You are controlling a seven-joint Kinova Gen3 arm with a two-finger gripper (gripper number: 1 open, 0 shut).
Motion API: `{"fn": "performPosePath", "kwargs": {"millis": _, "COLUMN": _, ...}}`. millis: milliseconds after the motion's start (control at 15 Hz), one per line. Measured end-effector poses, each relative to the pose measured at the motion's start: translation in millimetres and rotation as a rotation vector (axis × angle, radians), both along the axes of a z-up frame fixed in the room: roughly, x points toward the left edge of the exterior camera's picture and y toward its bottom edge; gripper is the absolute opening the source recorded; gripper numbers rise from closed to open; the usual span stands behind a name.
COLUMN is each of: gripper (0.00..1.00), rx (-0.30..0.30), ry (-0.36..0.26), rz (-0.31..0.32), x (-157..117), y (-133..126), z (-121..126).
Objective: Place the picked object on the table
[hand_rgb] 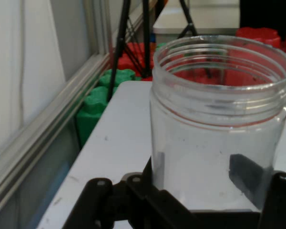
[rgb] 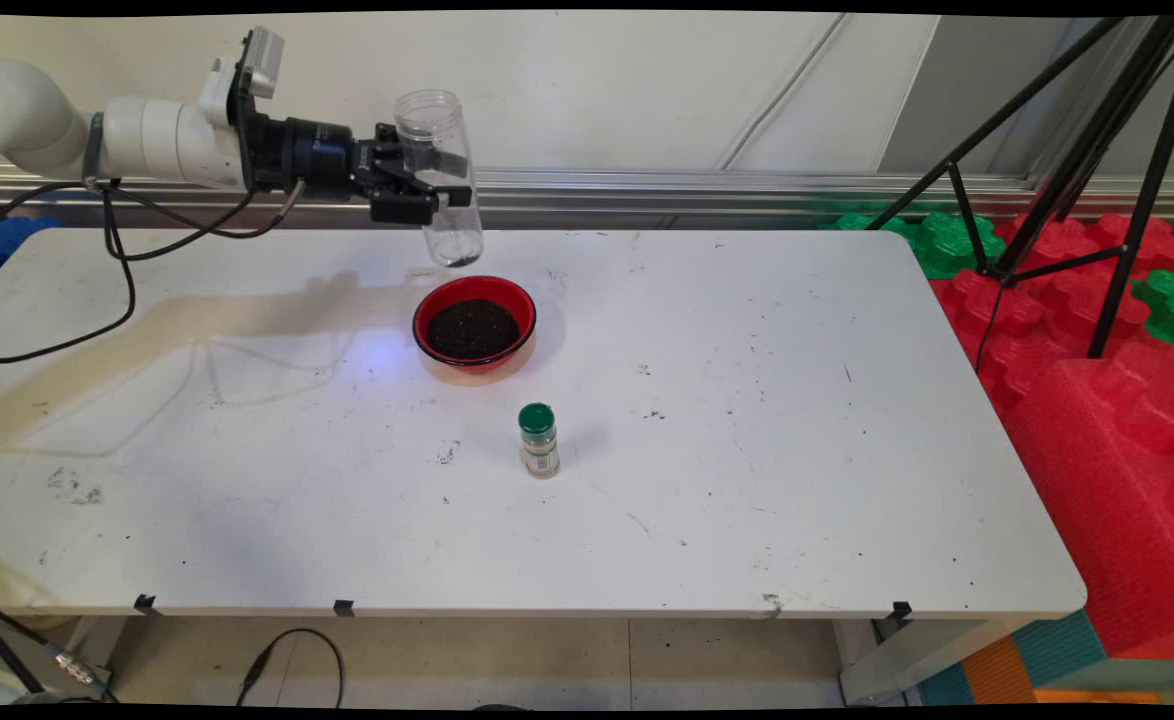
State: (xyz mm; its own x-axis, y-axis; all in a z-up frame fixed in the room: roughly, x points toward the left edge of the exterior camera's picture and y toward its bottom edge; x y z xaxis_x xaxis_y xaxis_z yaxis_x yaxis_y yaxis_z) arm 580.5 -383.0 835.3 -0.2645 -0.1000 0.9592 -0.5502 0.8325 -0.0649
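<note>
Clear jar [rgb: 437,175] clamped between jaws

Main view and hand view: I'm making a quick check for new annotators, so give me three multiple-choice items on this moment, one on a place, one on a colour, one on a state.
1. Where is the clear jar?
A. On the table beside the spice bottle
B. In the air above the far side of the red bowl
C. Inside the red bowl

2. What colour is the spice bottle's cap?
A. Green
B. Red
C. White

3. How is the clear jar?
A. Capped and full
B. Lying on its side
C. Open-mouthed, nearly empty, held by the gripper

Answers:
1. B, the jar's base hangs clear of the red bowl of dark grains.
2. A, the spice bottle has a green top.
3. C, the gripper clamps the lidless jar.
</note>
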Motion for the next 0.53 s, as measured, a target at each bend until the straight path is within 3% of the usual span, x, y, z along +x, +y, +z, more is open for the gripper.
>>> {"fn": "performPosePath", "kwargs": {"millis": 533, "gripper": 0.00, "rx": 0.047, "ry": 0.016, "rz": -0.064, "x": -12, "y": 27, "z": -4}}
